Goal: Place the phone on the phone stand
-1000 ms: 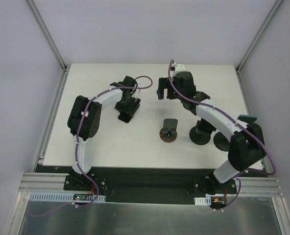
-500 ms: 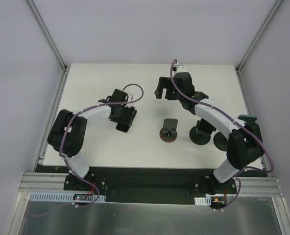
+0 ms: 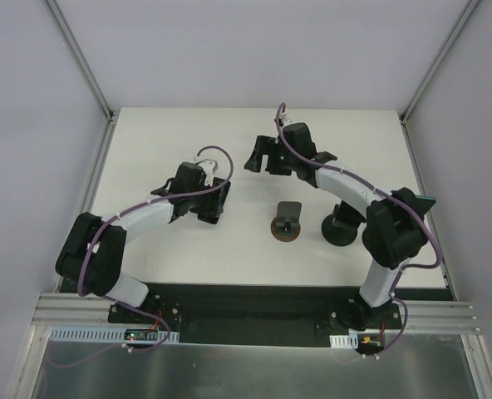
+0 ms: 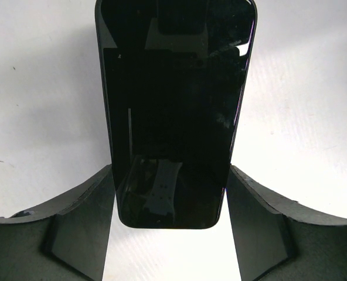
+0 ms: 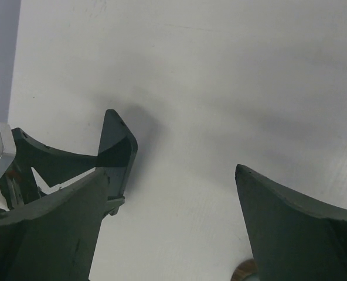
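The left gripper (image 4: pixel 169 193) clamps the near end of the dark phone (image 4: pixel 174 111), whose long axis runs straight out ahead between the fingers, screen up, left of the phone stand (image 3: pixel 287 219). The right gripper (image 5: pixel 182 152) gapes empty over the far table (image 3: pixel 171 133).

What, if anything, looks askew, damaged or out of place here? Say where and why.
Nothing stands out. The phone sits straight in the left end effector, glass unbroken; the phone stand is upright and empty on the table.
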`<state>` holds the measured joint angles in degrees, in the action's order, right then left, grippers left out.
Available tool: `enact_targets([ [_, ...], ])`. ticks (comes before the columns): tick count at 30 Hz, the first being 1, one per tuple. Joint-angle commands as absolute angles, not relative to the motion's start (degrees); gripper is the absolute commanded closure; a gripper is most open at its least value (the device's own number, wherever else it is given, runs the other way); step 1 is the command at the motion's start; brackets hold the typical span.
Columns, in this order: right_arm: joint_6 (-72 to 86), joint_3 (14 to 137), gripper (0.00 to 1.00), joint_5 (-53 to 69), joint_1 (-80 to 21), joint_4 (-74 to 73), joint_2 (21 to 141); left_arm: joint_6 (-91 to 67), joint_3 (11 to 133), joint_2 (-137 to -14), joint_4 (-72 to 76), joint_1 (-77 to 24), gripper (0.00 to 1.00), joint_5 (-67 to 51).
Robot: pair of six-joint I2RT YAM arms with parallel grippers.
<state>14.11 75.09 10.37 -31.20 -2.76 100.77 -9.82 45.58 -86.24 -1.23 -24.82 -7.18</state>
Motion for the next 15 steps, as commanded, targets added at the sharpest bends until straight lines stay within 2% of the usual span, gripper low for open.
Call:
enact_targets([
  [1, 17.7, 80.9, 0.11, 20.6, -33.1, -0.3, 104.1, -10.0, 44.7, -80.0, 6.8, -25.7, 1.0, -8.2],
  [10, 21.4, 85.5, 0.24, 29.0, -35.1, 1.8, 110.1, -6.3, 43.0, -72.1, 8.4, -29.0, 1.0, -4.9],
  [15, 21.7, 86.1, 0.46, 34.0, -35.2, 3.7, 111.1, -5.3, 43.6, -70.3, 8.2, -29.2, 1.0, -4.4],
])
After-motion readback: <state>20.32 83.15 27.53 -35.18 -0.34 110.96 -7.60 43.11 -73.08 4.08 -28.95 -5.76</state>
